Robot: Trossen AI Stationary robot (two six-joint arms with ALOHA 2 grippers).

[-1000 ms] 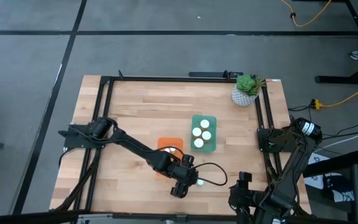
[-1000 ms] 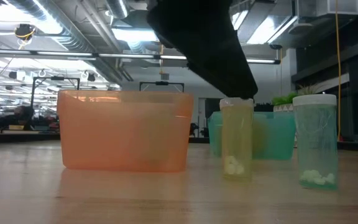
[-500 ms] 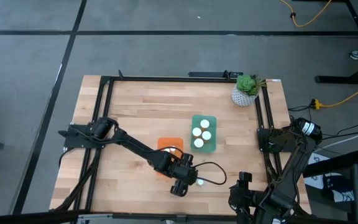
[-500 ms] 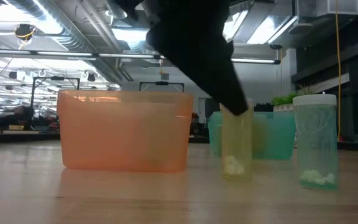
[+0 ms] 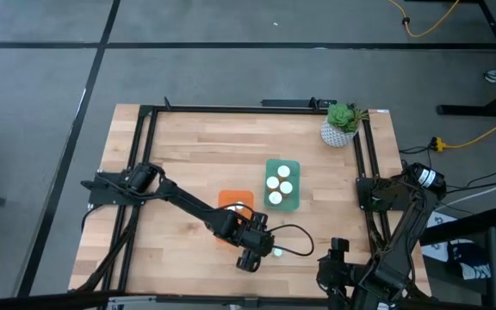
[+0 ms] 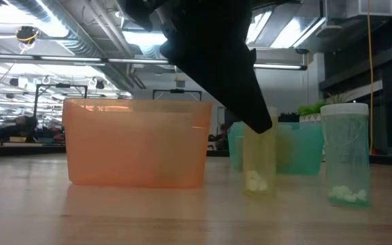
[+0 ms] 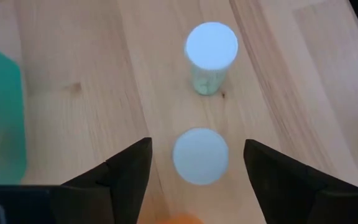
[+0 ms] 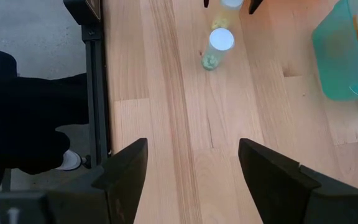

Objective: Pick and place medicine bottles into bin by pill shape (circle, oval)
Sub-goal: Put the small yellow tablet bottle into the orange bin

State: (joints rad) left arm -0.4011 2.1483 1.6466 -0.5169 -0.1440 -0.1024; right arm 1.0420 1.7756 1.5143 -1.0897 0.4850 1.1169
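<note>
The left gripper [image 7: 197,171] is hovering over the near middle of the table [image 5: 179,155], its jaws standing wide apart on either side of a white-capped yellowish bottle [image 7: 201,155] without touching it. Just beyond, a second bottle [image 7: 211,53] with a green tint is standing upright on the wood. Next to the pair the orange bin [image 6: 138,141] is sitting, and farther back the teal bin [image 5: 282,183] is holding four white-capped bottles [image 5: 278,182]. The right gripper [image 8: 191,168] is waiting at the table's near right corner, jaws apart and empty
</note>
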